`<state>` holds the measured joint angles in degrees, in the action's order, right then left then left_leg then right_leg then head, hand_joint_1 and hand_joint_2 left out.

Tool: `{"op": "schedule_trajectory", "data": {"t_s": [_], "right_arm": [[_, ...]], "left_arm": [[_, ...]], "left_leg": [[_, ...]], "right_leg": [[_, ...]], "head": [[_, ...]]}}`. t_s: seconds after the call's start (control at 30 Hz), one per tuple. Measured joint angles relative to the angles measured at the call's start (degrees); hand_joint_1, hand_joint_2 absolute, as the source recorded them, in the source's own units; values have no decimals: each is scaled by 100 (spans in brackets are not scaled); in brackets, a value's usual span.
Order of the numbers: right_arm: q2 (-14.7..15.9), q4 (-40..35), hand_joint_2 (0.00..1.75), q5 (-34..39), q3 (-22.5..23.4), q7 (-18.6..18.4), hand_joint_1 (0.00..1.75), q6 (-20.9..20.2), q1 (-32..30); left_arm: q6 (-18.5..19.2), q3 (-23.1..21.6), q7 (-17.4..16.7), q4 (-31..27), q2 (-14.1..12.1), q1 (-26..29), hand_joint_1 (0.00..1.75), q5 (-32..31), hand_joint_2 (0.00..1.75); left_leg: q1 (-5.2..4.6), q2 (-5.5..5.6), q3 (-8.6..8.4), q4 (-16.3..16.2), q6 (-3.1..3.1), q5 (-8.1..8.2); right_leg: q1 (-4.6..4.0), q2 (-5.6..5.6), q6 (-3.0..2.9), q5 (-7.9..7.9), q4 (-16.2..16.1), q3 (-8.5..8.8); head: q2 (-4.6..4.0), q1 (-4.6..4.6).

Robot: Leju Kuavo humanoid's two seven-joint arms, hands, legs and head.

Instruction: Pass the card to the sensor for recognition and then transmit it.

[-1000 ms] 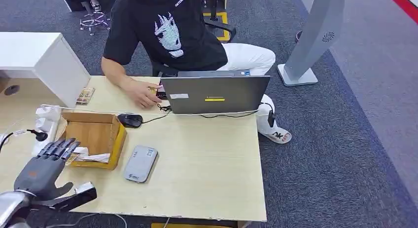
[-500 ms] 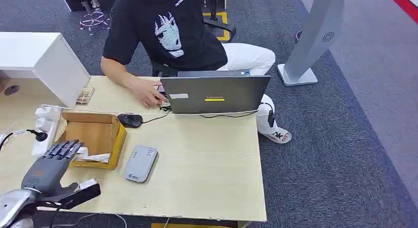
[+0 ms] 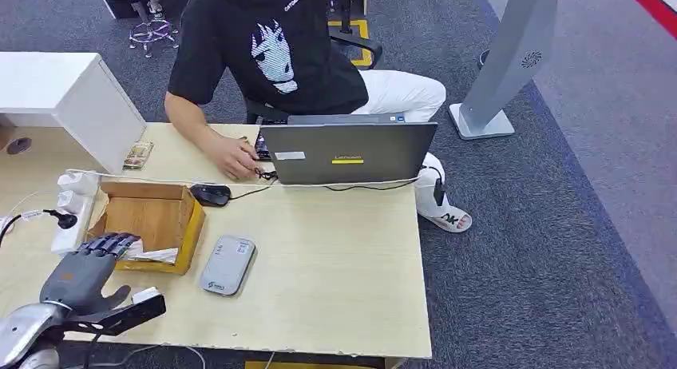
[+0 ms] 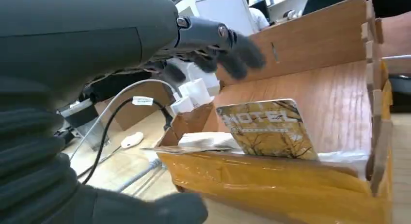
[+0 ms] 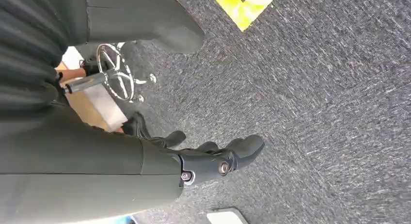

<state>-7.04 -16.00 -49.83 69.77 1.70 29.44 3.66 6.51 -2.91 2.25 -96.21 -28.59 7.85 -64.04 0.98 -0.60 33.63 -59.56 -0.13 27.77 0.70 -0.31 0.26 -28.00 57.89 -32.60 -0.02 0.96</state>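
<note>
A gold card (image 4: 265, 129) printed HOTEL stands tilted inside the open cardboard box (image 4: 310, 44), beside some white paper. My left hand (image 3: 80, 275) hovers at the box's near edge (image 3: 190, 229), its fingers (image 4: 228, 49) spread above the card and its thumb (image 4: 165, 209) outside the box wall. It holds nothing. The grey card sensor (image 3: 227, 264) lies flat on the table just right of the box. My right hand (image 5: 213, 161) hangs over the carpet with loosely bent fingers and holds nothing.
A person sits behind the table with one hand (image 3: 235, 155) at an open laptop (image 3: 347, 152). A black mouse (image 3: 211, 195) and its cable lie beyond the box. A white power strip (image 3: 70, 209) is left of the box. Another card (image 3: 137, 155) lies by a white cabinet (image 3: 88, 105).
My left hand has shifted a little right and its fingers have bent down toward the box's near edge. The person's hand has moved slightly at the laptop.
</note>
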Motion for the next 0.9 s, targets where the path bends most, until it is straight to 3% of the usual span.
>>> {"op": "schedule_trajectory", "data": {"t_s": [0.03,0.2,0.47,0.9], "right_arm": [[2,0,175,-7,0,0,0,0,0],[9,0,175,-52,-11,0,0,2,0],[15,0,175,-133,-22,11,0,-4,1],[20,0,175,-361,-70,52,0,4,0]], "left_arm": [[-2,0,0,13,0,-10,164,0,175],[-7,-2,0,59,0,-40,175,0,175],[-171,-85,9,315,109,-160,175,-94,175],[-649,-109,-98,861,494,-390,175,-446,175]], "left_leg": [[0,0,0,0,0,0],[-1,0,0,0,0,0],[-1,0,0,0,0,0],[-2,0,0,-1,0,0]], "right_leg": [[0,0,0,0,0,0],[0,0,0,0,0,0],[0,0,0,0,0,0],[0,0,0,0,0,0]], "head": [[0,0],[0,0],[0,0],[0,-2]]}}
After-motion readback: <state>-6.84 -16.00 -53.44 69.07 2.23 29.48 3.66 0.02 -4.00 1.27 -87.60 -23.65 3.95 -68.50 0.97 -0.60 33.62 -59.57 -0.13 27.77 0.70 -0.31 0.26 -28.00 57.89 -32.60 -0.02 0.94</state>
